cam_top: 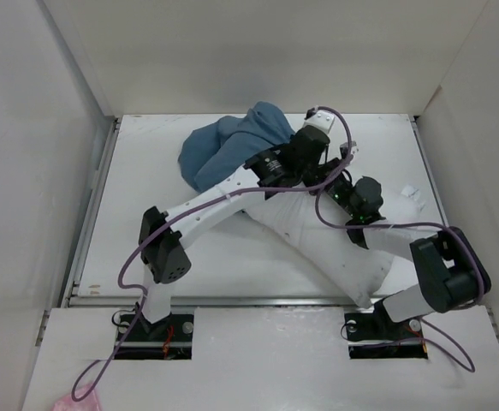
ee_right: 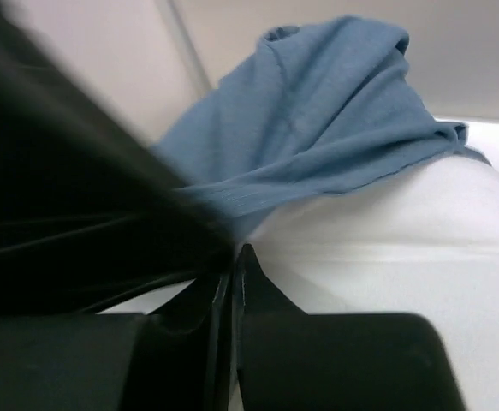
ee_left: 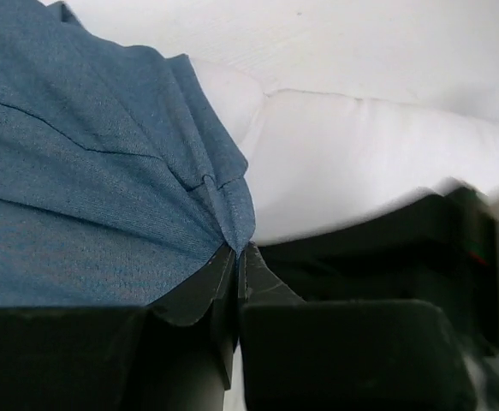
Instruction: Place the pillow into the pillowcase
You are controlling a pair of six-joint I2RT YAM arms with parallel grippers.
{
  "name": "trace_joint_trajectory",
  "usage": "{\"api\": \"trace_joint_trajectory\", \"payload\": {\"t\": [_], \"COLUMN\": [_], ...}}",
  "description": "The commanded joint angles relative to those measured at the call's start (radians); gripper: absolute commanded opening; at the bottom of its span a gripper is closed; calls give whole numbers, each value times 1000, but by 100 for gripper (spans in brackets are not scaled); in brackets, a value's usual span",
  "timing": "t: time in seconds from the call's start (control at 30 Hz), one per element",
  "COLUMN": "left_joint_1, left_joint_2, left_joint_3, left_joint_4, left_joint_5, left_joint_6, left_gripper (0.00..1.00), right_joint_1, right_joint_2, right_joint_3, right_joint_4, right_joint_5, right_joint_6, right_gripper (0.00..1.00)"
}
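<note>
The blue pillowcase (cam_top: 232, 145) lies bunched at the back middle of the table, over the far end of the white pillow (cam_top: 317, 240), which runs diagonally toward the front right. My left gripper (cam_top: 307, 141) is shut on a gathered fold of the pillowcase (ee_left: 86, 171); its tips (ee_left: 238, 248) pinch the cloth next to the pillow (ee_left: 360, 163). My right gripper (cam_top: 333, 174) is just right of it, over the pillow. Its jaws (ee_right: 236, 250) are shut where the pillowcase hem (ee_right: 317, 120) meets the pillow (ee_right: 420, 257). The left arm blurs and hides the area to their left.
White walls stand on the left, back and right of the table (cam_top: 146, 171). A small white scrap (cam_top: 413, 193) lies near the right wall. The two arms cross close together over the pillow. A pink item (cam_top: 74, 401) lies off the table at the front left.
</note>
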Motion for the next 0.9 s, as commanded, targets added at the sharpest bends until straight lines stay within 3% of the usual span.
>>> {"api": "trace_joint_trajectory", "payload": {"t": [0.0,0.03,0.1,0.13,0.2,0.23,0.3,0.33,0.4,0.57,0.77,0.8,0.87], "left_joint_1": [54,73,117,126,136,148,159,159,168,189,189,189,198], "left_joint_2": [72,88,97,97,85,67,56,32,19,19,19,10,10], "left_joint_3": [65,81,90,90,78,69,68,68,68,125,144,144,153], "left_joint_4": [16,16,16,28,51,71,80,93,93,93,93,93,93], "left_joint_5": [11,22,34,45,78,78,88,77,77,66,91,91,91], "left_joint_6": [-116,-116,-140,-140,-140,-140,-140,-140,-126,-88,-39,-39,-39], "left_gripper": [0,0,0,0,0,0,0,0,0,0,0,0,0], "right_joint_1": [-3,-12,-12,-12,-12,-12,-23,-23,-45,-65,-55,-55,-55], "right_joint_2": [-126,-166,-247,-328,-402,-462,-510,-523,-508,-306,-9,31,136], "right_joint_3": [-1,-1,26,43,84,100,111,120,129,307,414,469,512], "right_joint_4": [30,-141,-329,-513,-645,-755,-809,-819,-846,-1047,-1020,-1035,-1058], "right_joint_5": [-86,-86,1,55,230,297,441,442,382,82,-66,-87,-139], "right_joint_6": [64,45,-4,-41,-75,-90,-152,-185,-326,-454,-534,-549,-549], "right_gripper": [8,26,51,77,100,100,100,100,100,100,100,97,69]}}
